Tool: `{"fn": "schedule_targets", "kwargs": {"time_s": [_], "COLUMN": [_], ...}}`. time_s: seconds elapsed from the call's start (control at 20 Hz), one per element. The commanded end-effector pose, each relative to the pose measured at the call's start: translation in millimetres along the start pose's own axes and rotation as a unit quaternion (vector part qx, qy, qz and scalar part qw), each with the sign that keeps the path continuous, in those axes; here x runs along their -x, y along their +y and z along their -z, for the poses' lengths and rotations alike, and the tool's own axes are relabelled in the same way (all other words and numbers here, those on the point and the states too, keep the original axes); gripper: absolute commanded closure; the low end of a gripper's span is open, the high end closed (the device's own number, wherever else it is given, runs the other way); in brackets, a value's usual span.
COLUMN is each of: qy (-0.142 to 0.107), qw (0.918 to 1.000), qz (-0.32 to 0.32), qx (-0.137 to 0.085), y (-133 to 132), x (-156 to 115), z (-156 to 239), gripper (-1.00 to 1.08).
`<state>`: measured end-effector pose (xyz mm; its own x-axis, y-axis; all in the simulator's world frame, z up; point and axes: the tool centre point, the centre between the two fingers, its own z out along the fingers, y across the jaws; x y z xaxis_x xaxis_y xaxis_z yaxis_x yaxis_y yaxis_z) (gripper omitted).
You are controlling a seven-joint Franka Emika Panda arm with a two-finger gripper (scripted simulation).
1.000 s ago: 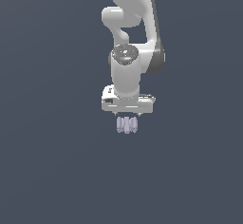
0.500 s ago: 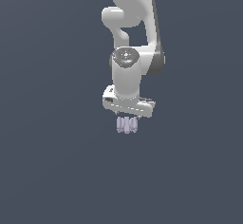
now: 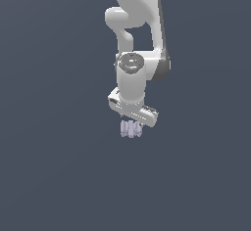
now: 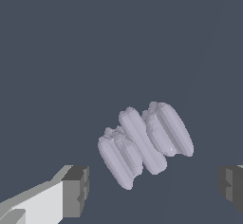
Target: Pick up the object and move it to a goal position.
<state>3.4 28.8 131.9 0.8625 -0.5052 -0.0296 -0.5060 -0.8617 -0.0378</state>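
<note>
The object (image 3: 131, 128) is a tiny pale lavender-grey lump of several ribbed lobes. In the exterior view it lies directly under my white gripper (image 3: 133, 123), whose hand bar is tilted. In the wrist view the object (image 4: 144, 144) lies between and beyond my two fingertips (image 4: 76, 192). The gripper (image 4: 153, 189) is open, and both fingers stand well apart from the object with clear gaps on each side. In the exterior view the fingers themselves are hard to make out against the object.
Only a plain dark grey surface (image 3: 59, 176) surrounds the arm and the object. No goal marker, other object or edge shows in either view.
The hand has turned about its wrist, so its bar now sits tilted instead of level. The object has stayed in the same place under it.
</note>
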Motion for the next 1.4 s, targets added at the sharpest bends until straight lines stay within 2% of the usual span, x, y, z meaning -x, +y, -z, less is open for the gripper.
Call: {"fn": "schedule_targets", "kwargs": {"time_s": [0.0,0.3,0.65,1.0,1.35], "qy": [0.0,0.002,0.005,0.009,0.014], "qw": [0.9994,0.9934,0.9784,0.9547,0.9229], "qz": [-0.034,-0.114,-0.207,-0.297,-0.385], "qx": [0.001,0.003,0.006,0.008,0.009], "y": [0.2,0.7,1.6,2.7,4.0], "x": [0.6,1.9,3.2,4.3,5.2], "z": [-3.2,-10.5,-18.6,-26.2,-33.3], "gripper": [-0.92,-0.92,-0.92,-0.92,-0.92]}}
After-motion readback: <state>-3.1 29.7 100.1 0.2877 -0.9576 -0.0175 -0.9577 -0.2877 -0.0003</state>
